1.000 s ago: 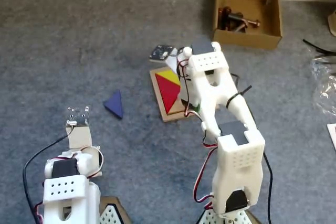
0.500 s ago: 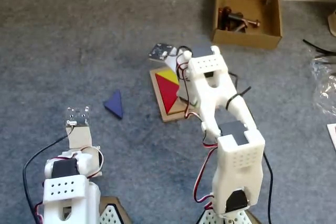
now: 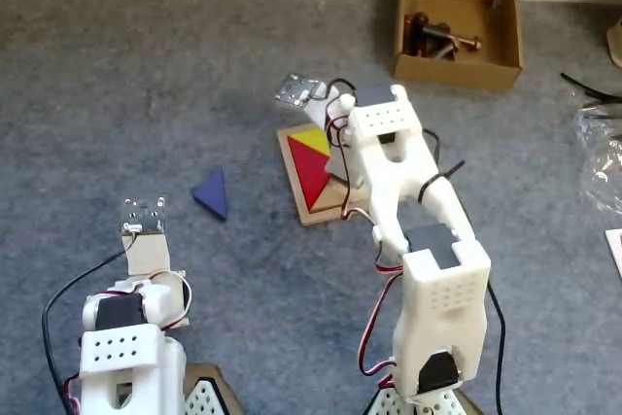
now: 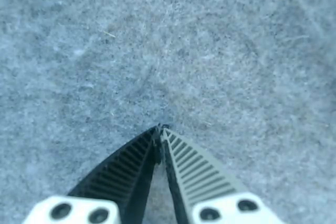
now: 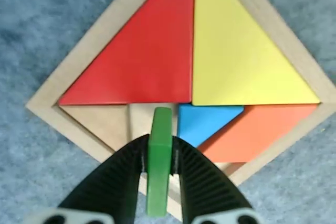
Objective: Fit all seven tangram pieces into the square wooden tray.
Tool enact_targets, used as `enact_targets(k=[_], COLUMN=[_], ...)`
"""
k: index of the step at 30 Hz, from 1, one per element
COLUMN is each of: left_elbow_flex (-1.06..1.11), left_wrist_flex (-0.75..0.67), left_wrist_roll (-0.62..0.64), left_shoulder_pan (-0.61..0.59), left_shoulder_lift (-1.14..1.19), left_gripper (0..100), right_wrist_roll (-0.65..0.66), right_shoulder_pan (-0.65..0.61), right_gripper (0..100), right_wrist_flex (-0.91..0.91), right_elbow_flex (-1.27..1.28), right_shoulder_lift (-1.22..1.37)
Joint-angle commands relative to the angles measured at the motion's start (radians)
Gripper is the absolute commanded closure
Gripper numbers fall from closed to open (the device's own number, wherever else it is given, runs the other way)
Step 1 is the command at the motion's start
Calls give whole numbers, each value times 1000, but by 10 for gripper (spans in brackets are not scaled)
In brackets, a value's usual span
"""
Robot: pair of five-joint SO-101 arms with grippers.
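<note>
Midair above the bare corner of the square wooden tray (image 5: pixel 44 106), clamping the green wooden piece (image 5: pixel 159 169) edge-on in the right gripper (image 5: pixel 159 148), probably for slotting in, idling the closed, empty left gripper (image 4: pixel 160 129) over grey carpet (image 4: pixel 157 35).

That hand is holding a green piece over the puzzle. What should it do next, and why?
Probably lower the green piece into the bare gap beside the light blue piece, tilting it flat: the right hand grips it on edge just above that gap in the tray.
</note>
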Motion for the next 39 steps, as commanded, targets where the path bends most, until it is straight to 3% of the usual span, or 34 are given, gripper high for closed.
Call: enact_targets(k=[1,27,39], left_elbow_flex=[-1,-1,-1], left_wrist_flex=[11,11,11], left_wrist_roll=[9,9,9], left_shoulder_pan=[-22,-22,-22], left_shoulder_lift=[-4,-4,-4], left_gripper=[995,995,995], right_wrist_roll=[8,6,8], right_shoulder_pan=[21,45,38], right_gripper=[993,991,991], right_wrist_flex=[-16,-18,-125], right_elbow_flex=[-10,-90,-90], right_shoulder_lift=[-73,97,97])
